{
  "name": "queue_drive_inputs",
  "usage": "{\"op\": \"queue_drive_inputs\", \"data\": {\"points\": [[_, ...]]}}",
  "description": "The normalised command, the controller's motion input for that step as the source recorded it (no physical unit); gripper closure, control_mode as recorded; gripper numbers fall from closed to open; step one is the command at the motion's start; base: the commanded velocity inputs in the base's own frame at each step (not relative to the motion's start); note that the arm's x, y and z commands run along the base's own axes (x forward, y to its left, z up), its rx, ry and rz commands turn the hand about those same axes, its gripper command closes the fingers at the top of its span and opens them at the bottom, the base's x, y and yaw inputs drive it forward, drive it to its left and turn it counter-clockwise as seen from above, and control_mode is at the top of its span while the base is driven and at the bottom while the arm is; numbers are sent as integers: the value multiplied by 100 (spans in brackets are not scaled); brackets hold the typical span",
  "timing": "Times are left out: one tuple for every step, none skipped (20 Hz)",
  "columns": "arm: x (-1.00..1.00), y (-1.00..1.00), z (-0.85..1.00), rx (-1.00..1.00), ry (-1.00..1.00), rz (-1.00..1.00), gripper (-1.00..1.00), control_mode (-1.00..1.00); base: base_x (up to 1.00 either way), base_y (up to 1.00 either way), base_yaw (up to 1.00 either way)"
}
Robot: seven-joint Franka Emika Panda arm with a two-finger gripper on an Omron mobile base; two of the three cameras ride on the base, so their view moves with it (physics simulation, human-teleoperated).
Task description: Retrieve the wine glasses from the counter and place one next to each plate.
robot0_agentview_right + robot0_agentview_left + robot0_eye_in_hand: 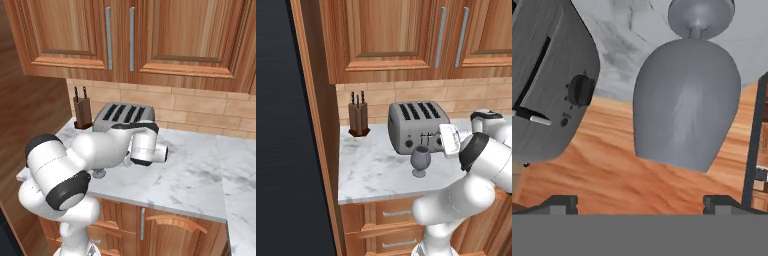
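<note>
The task was at its start: one wine glass (420, 160) stood untouched on the counter (371, 170) just in front of the toaster (415, 125), while the gripper (640, 202), jaws wide apart and empty, faced its bowl from the right.

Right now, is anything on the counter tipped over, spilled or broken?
Nothing stands out. The wine glass stands upright on the counter in front of the toaster, and the knife block sits upright near the wall. No spill or damage shows.

No readable text, labels, brands or numbers on anything.
</note>
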Motion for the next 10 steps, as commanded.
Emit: {"op": "queue_drive_inputs", "data": {"points": [[1, -22, -21, 0, 15, 0, -100, -100, 0, 0, 0], [1, -23, -34, 0, 18, 0, -100, -100, 0, 0, 0], [0, -23, -34, 0, 16, 0, -100, -100, 0, 0, 0], [0, -13, -38, 0, 16, 0, -100, -100, 0, 0, 0], [0, -9, -44, 0, 20, 0, -100, -100, 0, 0, 0], [0, -4, -39, 0, 18, 0, -100, -100, 0, 0, 0], [0, -1, -34, 0, 15, 0, -100, -100, 0, 0, 0], [0, -2, -29, 0, 12, 0, -100, -100, 0, 0, 0], [0, 0, -27, 0, 12, 0, -100, -100, 0, 0, 0], [0, 0, -29, 0, 14, 0, -100, -100, 0, 0, 0]]}}
